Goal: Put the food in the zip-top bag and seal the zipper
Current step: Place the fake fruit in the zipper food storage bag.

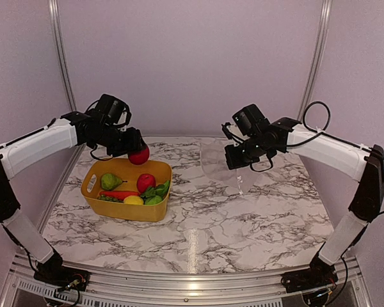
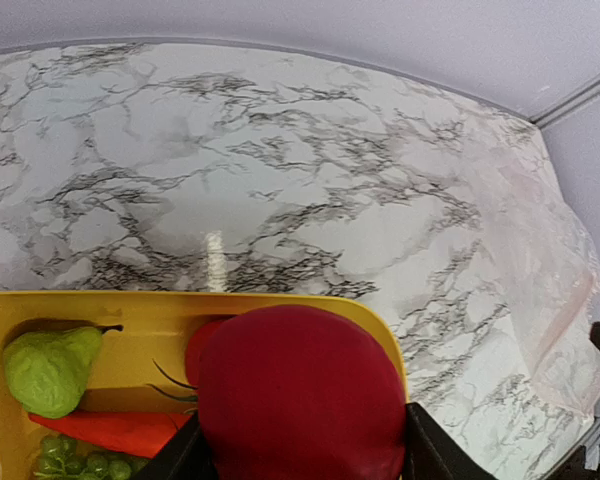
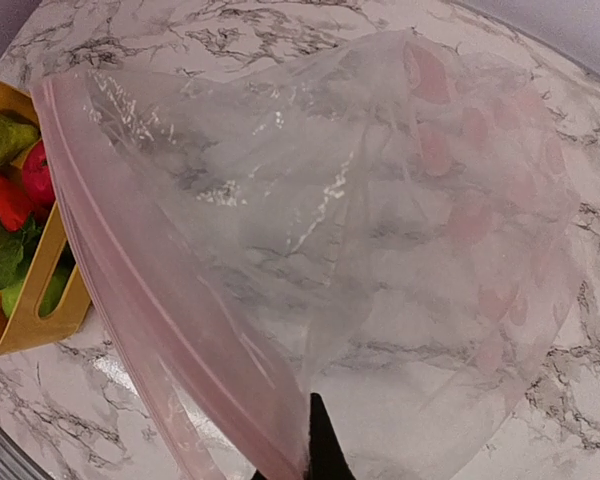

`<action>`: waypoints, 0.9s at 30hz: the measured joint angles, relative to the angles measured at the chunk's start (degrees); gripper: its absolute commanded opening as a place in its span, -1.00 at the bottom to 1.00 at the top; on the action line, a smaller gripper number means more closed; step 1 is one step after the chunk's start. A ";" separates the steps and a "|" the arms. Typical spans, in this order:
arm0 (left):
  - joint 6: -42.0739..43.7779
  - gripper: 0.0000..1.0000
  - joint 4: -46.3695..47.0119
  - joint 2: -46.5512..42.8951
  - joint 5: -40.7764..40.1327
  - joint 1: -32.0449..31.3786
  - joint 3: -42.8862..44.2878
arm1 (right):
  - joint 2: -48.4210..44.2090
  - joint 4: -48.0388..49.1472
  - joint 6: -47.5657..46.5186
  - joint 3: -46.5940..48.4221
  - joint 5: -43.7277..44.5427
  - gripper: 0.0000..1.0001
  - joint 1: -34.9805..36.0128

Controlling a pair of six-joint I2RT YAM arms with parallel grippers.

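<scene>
Left tool (image 1: 134,149) clenched on a red round fruit (image 1: 139,155), held in the air over the far right corner of the yellow basket (image 1: 125,208), not touching it. Still in the basket: pear (image 1: 110,181), second red fruit (image 1: 146,182), carrot (image 1: 118,194), lemon (image 1: 133,200), leafy pieces (image 1: 157,190). Right tool (image 1: 238,161) pinches the edge of the zip-top bag (image 3: 330,220) and holds it up off the tabletop (image 1: 243,224), right of the basket and apart from it. The bag has no food in it. The zipper (image 3: 140,290) runs diagonally along the edge facing the basket; can't tell if the mouth is open or sealed
</scene>
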 measured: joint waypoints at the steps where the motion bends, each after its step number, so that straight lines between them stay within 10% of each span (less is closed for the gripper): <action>1: -0.44 -0.07 2.27 -0.63 1.38 -1.27 -0.24 | 0.33 -0.04 0.02 0.46 -0.20 -1.00 0.11; 14: -10.32 -0.13 36.89 -4.15 15.45 -13.68 -7.41 | 3.78 0.07 2.05 5.38 -6.14 -1.00 0.31; 27: -14.95 -0.22 42.91 5.35 14.27 -18.53 -5.84 | 3.98 0.52 7.91 9.40 -12.00 -1.00 0.31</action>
